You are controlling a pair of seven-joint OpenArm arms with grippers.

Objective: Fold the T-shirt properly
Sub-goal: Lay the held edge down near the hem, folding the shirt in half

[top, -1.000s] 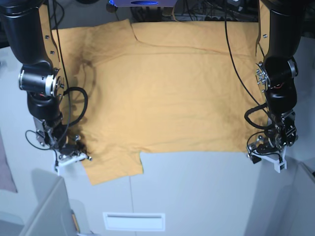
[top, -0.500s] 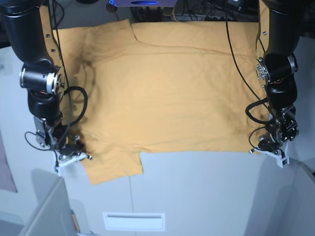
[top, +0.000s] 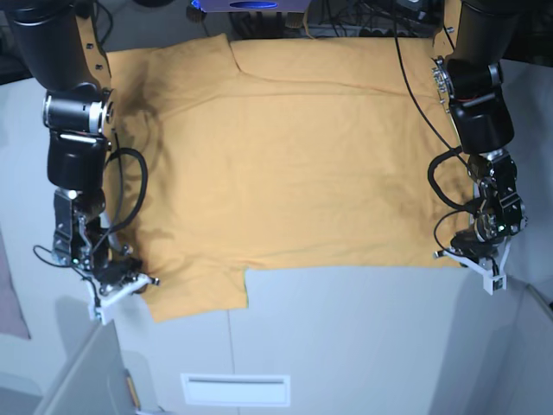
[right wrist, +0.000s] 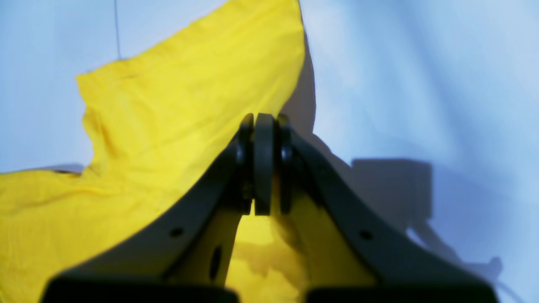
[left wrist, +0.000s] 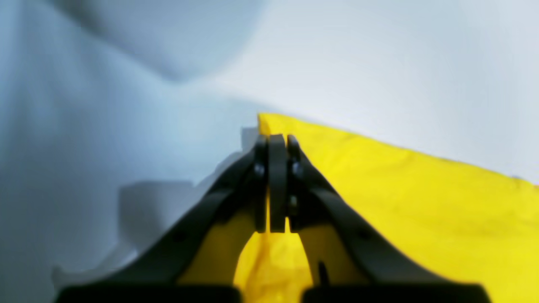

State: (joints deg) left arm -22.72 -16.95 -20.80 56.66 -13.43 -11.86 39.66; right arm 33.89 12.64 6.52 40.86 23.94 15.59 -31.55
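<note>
Both tools clamped on T-shirt (top: 285, 156) edges.
L tool (left wrist: 273, 145) pinches hem corner; R tool (right wrist: 261, 126) pinches sleeve; shirt flat on tabletop (top: 346, 346).

Tabletop (top: 346, 337): pale grey-white, flat, seen from above in the base view; a thin seam is seen running from its near edge toward the middle. Slot plate (top: 235, 389): a white rectangular panel with a long narrow opening, set flush at the near edge of the tabletop, across the line of the seam. Pinkish-mauve cloth (top: 9, 290): a narrow strip is shown off the left edge of the tabletop, cut by the frame. Cables and dark equipment (top: 346, 22): a tangle is seen beyond the far edge, with a blue-lit device (top: 251, 5) at its centre; details cannot be made out.
</note>
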